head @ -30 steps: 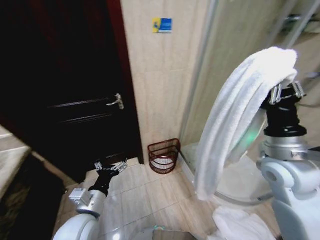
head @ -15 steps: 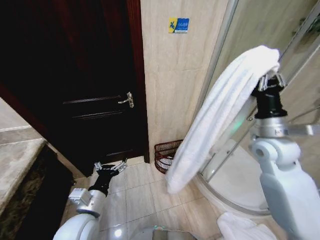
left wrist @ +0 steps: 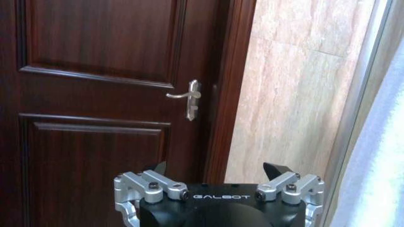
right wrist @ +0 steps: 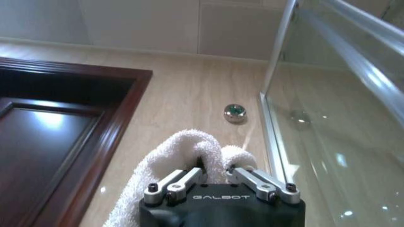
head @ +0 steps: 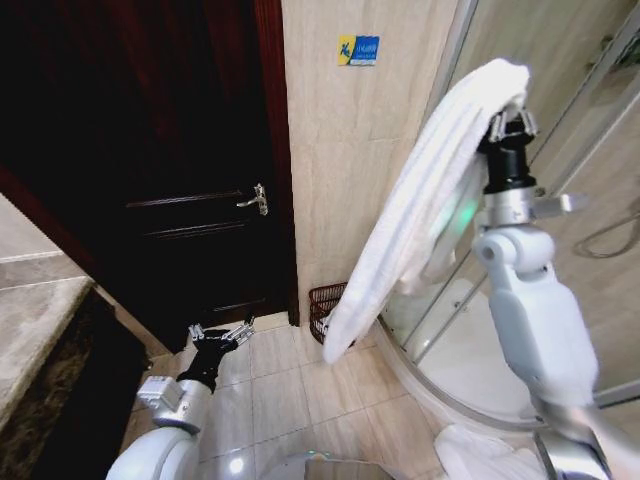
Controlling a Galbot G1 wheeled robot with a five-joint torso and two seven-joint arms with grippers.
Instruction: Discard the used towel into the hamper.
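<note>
A long white towel hangs from my right gripper, which is raised high and shut on the towel's top fold. The towel's lower end dangles over the reddish-brown openwork hamper, which stands on the tiled floor against the beige wall and is partly hidden behind the cloth. My left gripper is held well above the floor at the left, open and holding nothing, facing the dark door.
The dark wooden door with a metal handle fills the left. A curved glass shower enclosure stands at the right. Another white cloth lies on the floor at the bottom right. A stone counter edge is at the far left.
My right arm has swung left and higher with the towel, so its lower end now hangs over the hamper. The camera turned between the two earlier frames. The left arm stayed still.
</note>
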